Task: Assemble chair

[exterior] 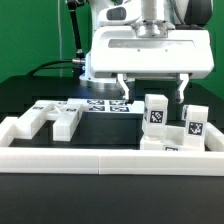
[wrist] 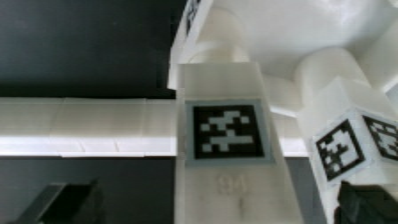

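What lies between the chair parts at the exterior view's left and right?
Exterior view: a bare strip of black table, with the marker board just behind it.

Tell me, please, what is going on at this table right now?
The robot arm's claw hangs open, holding nothing, above a group of small white blocky plastic chair parts with black-and-white tags, at the exterior view's right. More loose white plastic chair pieces lie at the exterior view's left, and the flat marker board lies between the two groups. A low white border wall runs along the front. The wrist view shows a tagged upright block under the claw, possibly its next pick.
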